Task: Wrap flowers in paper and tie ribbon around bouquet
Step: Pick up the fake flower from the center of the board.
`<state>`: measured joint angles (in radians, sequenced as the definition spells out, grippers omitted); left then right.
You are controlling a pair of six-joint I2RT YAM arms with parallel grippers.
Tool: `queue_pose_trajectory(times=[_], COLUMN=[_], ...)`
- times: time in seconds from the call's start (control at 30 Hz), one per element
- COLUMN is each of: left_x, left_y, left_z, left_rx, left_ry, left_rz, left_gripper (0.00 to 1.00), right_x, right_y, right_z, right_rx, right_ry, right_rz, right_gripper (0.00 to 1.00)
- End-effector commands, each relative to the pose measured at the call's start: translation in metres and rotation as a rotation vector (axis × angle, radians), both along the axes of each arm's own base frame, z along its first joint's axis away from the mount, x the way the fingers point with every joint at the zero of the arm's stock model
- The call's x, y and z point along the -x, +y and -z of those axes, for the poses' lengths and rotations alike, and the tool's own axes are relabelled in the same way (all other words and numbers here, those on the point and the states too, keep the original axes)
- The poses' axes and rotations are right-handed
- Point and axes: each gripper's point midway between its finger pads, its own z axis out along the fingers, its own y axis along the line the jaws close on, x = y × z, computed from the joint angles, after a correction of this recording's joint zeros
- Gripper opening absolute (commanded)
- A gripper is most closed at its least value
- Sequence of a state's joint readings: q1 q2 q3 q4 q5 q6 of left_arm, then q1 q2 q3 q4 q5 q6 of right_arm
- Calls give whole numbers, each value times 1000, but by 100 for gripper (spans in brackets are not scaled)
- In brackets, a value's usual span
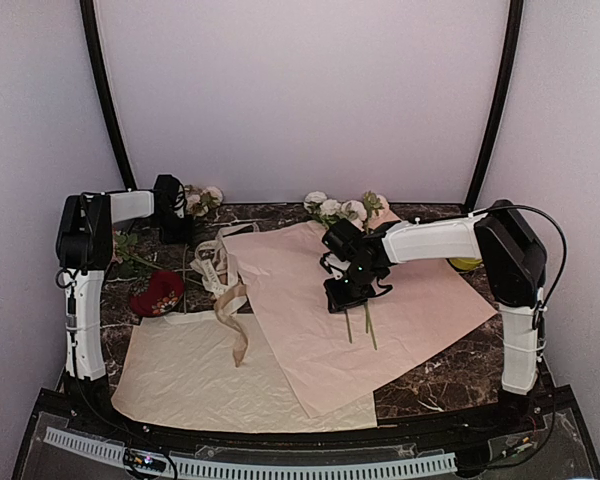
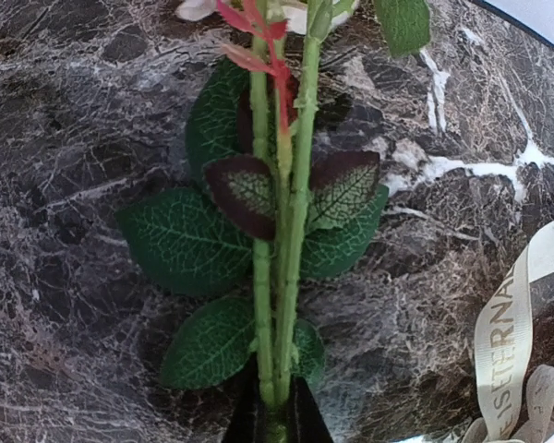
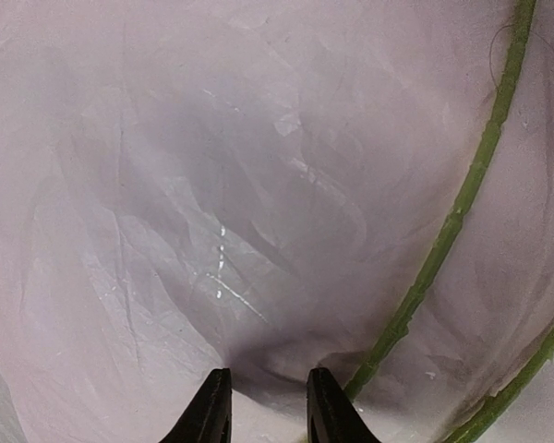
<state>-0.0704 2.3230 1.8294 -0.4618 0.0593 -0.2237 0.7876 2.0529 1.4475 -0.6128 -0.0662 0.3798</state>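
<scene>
Over the paper (image 1: 420, 310) the right arm (image 1: 435, 240) reaches in from the right, its right gripper (image 3: 268, 392) low at the middle with two stems (image 1: 370, 330) just beside it. The sheet's near and left parts lie bare. Roses (image 1: 342, 209) line its far edge. Left of the paper a pale tangle (image 1: 210, 262), the ribbon (image 1: 236, 320) and a red thing (image 1: 158, 292) crowd the way, with the left gripper (image 2: 277, 417) beyond them, clamped on leafy stalks. Right of its near corner is bare table (image 1: 450, 375)
</scene>
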Motion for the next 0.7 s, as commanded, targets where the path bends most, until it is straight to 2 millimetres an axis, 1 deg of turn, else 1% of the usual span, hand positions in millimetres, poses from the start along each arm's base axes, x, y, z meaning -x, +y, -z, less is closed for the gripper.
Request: queue_pose_trajectory(times=[0.0,0.03,0.07,0.13,0.17,0.2,0.23,0.3,0.33,0.43,0.5,0.53,0.57,0.63,0.67], left_x=[15,13,8,-1,-7,-12,-16,-21,-21,-8,8,16,27,54,67], left_y=[20,26,37,47,50,49,44,30,22,9,1,-6,-17,-41,-55], left_z=[7,-3,-18,-52,-73,-94,-118,-165,-188,-250,-289,-310,-326,-356,-368], left_rx=[-32,-29,-29,-46,-51,-46,-23,42,75,130,145,156,174,220,250], left_ry=[77,56,19,-72,-129,-188,-256,-401,-472,-641,-742,-812,-866,-967,-1006], left_rz=[-54,-81,-117,-148,-152,-149,-128,-65,-35,17,41,69,111,209,257], left_gripper=[0,0,0,0,0,0,0,0,0,0,0,0,0,0,0], right_x=[2,2,2,3,4,3,4,3,3,-1,-3,-3,-4,-4,-3], right_y=[1,0,0,-2,-3,-3,-3,1,4,12,18,23,27,36,41], right_z=[-11,-11,-12,-13,-13,-15,-17,-24,-29,-49,-67,-82,-95,-123,-140], right_rx=[-3,-2,-1,1,2,-3,-9,-34,-48,-97,-142,-181,-216,-296,-344], right_ry=[-13,-13,-14,-18,-18,-21,-23,-30,-34,-62,-90,-114,-137,-186,-217], right_rz=[8,8,8,12,14,15,15,9,4,-15,-31,-45,-60,-99,-121], right_gripper=[29,29,29,29,29,29,29,29,29,29,29,29,29,29,29])
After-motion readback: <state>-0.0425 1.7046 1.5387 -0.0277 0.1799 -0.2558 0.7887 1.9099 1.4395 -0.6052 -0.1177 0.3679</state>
